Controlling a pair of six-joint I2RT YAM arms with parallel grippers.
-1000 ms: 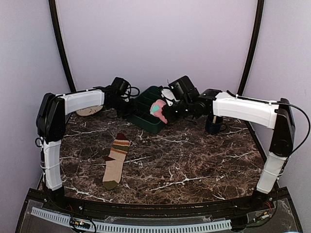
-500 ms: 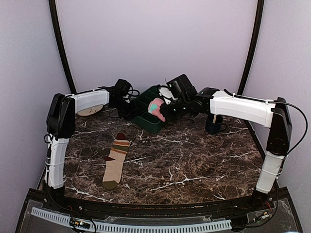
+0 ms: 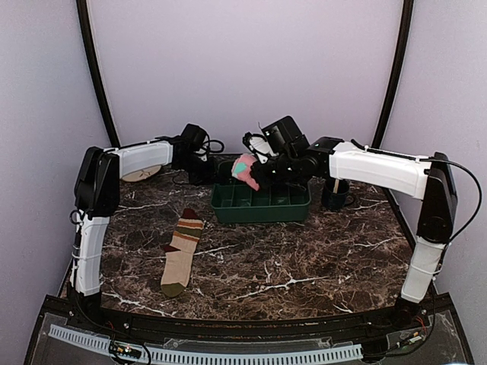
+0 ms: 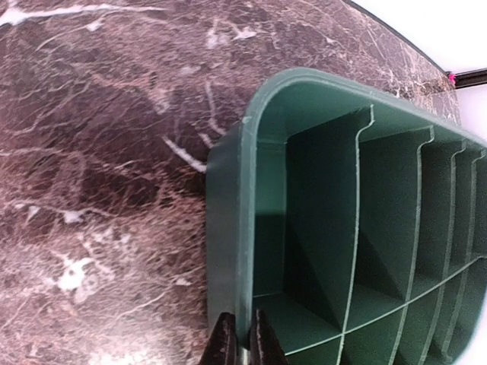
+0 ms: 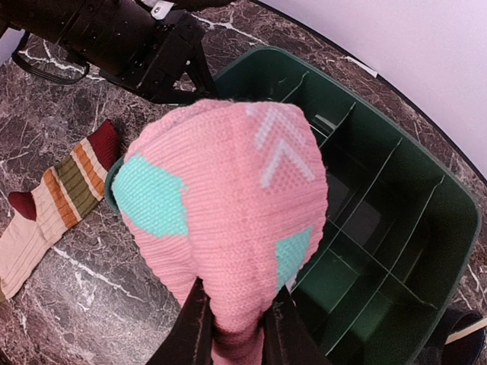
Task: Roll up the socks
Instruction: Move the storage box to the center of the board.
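Note:
My right gripper (image 3: 255, 169) is shut on the bunched pink sock (image 3: 245, 169) with teal and white patches and holds it above the left end of the green divided tray (image 3: 262, 206). In the right wrist view the pink sock (image 5: 228, 228) fills the middle, pinched between my fingers (image 5: 192, 334). My left gripper (image 3: 215, 172) is shut on the tray's left end wall, as the left wrist view shows at the tray rim (image 4: 245, 228). The beige striped sock (image 3: 180, 251) lies flat on the table at front left, also in the right wrist view (image 5: 53, 213).
A dark mug (image 3: 335, 195) stands right of the tray. A round beige disc (image 3: 139, 174) lies at the back left behind my left arm. The tray's compartments (image 5: 365, 228) look empty. The marble table (image 3: 304, 258) spreads in front.
The tray lay diagonally on the table and is now turned square to the front. The pink sock has stayed above its left end.

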